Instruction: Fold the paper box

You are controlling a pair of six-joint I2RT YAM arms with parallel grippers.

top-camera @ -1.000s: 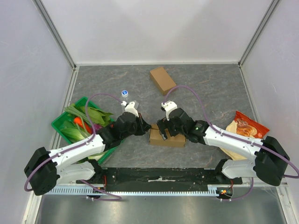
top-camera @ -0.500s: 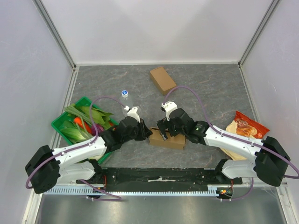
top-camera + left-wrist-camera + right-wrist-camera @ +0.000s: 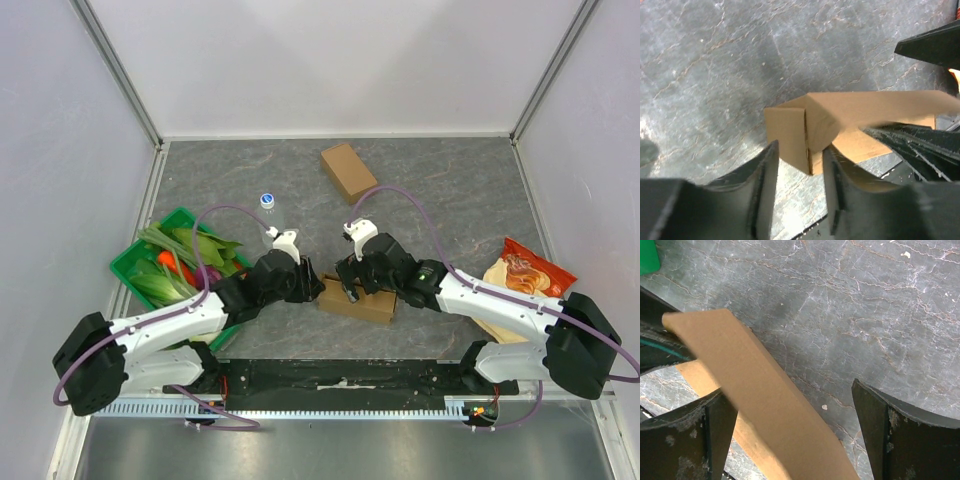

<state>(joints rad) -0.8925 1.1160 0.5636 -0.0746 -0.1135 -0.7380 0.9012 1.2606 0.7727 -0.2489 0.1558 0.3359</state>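
The brown paper box (image 3: 362, 303) lies flat-ish on the grey table between my two arms. My left gripper (image 3: 314, 288) is at its left end. In the left wrist view the box's open end (image 3: 790, 132) with its side flap sits just past my left gripper (image 3: 800, 160), whose jaws stand apart around the box's corner. My right gripper (image 3: 349, 284) is over the box's top left part. In the right wrist view it (image 3: 797, 435) is wide open, and a raised brown flap (image 3: 765, 405) runs slanting between the fingers, close to the left finger (image 3: 715, 435).
A second closed brown box (image 3: 348, 171) lies at the back centre. A small bottle with a blue cap (image 3: 267, 201) stands to the left. A green basket (image 3: 126, 263) of vegetables is at the left, and a red snack bag (image 3: 527, 274) at the right.
My left gripper has moved down a little at the box's left end. The box has shifted slightly toward the near edge and turned a little. The right gripper has hardly moved.
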